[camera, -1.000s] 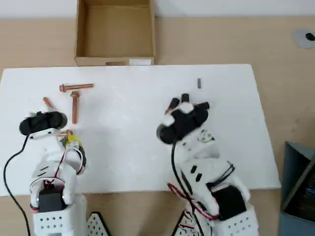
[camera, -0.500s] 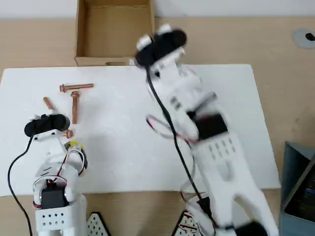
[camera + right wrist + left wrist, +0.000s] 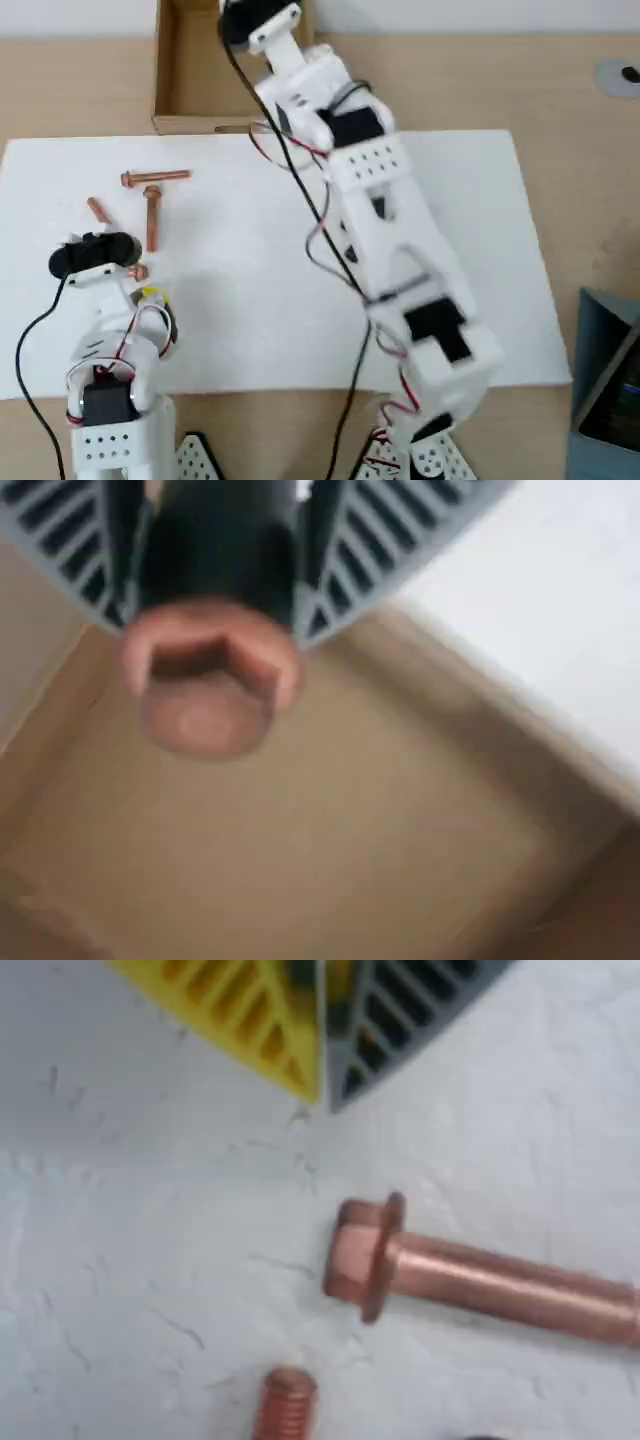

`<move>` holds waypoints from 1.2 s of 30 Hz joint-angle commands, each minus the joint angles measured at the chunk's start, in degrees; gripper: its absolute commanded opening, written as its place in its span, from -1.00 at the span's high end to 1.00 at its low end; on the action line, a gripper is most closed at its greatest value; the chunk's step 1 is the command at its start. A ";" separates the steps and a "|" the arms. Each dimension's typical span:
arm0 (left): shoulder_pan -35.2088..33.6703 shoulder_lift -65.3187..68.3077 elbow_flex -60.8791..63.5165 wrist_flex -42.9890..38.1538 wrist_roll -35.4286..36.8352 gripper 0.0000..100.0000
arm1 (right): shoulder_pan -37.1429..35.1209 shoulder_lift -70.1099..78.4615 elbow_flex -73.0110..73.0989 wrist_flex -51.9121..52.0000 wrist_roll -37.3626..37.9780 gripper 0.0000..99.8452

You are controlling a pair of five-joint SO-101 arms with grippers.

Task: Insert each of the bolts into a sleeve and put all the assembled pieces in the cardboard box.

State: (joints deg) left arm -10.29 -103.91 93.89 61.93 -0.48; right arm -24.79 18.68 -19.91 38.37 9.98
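Observation:
My right gripper (image 3: 256, 18) hangs over the open cardboard box (image 3: 163, 80), shut on an assembled piece: a black sleeve (image 3: 215, 550) with a copper bolt head (image 3: 207, 695) sticking out below the grey fingers (image 3: 335, 570). The box's brown floor (image 3: 320, 840) lies under it. My left gripper (image 3: 95, 255) sits low over the left side of the white mat (image 3: 250, 300), its yellow and grey fingertips (image 3: 300, 1055) shut together on nothing. A copper bolt (image 3: 470, 1275) lies just beyond them, beside another bolt's threaded tip (image 3: 285, 1400). Several loose bolts (image 3: 153, 215) lie on the mat.
The right arm's white body (image 3: 380, 220) stretches diagonally across the mat's middle up to the box. A grey bin (image 3: 605, 370) stands at the right edge. Bare wooden tabletop (image 3: 560, 90) surrounds the mat.
The right arm swung from the mat's centre up and left, carrying the sleeved bolt over the cardboard box. The left arm shifted only slightly.

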 commanded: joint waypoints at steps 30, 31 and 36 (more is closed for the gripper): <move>-0.44 -0.40 -0.26 0.09 -0.26 1.00 | 1.63 48.31 -69.93 21.63 13.19 0.75; -0.44 -0.40 -0.26 0.09 -0.26 1.00 | 1.63 48.31 -72.13 24.18 13.19 0.75; -0.35 -0.40 -0.26 0.09 -0.26 1.00 | 1.71 45.58 -75.82 35.69 13.27 0.75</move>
State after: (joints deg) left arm -10.29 -103.91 93.89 61.93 -0.48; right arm -23.74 67.82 -92.62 68.97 22.90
